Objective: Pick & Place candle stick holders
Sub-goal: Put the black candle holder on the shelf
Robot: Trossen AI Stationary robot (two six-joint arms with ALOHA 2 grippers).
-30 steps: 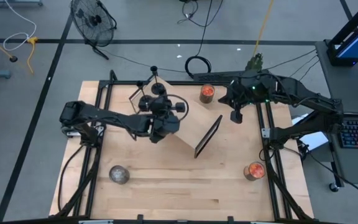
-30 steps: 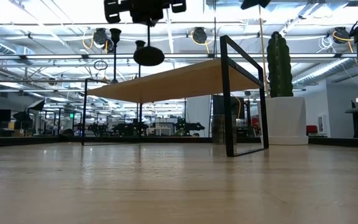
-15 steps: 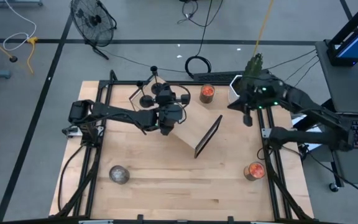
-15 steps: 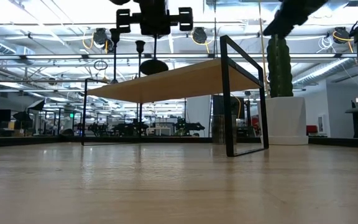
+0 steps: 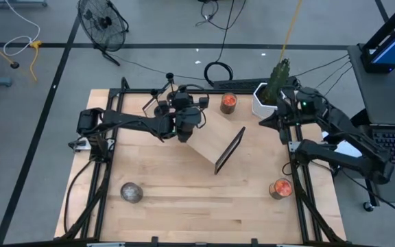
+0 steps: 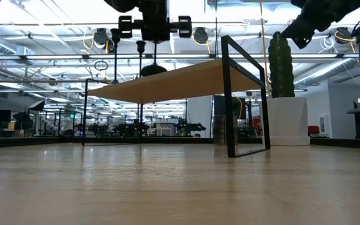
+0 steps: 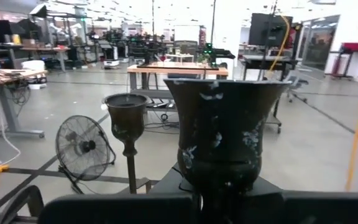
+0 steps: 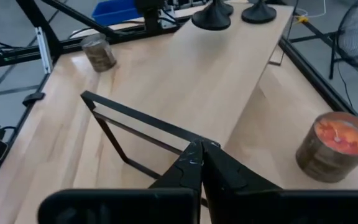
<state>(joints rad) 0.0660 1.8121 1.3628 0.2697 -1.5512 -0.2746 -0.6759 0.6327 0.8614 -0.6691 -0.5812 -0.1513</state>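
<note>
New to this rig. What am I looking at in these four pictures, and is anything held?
Two dark robot arms work at a wooden table. One camera looks straight down, one sits at tabletop height, and one rides on each wrist. On the table stand a tilted wooden shelf with a black frame, two orange candles, a grey jar and a potted cactus. The left gripper is shut on a black candle stick holder above the shelf; two more holders stand close by. The right gripper is shut and empty, near the cactus.
</note>
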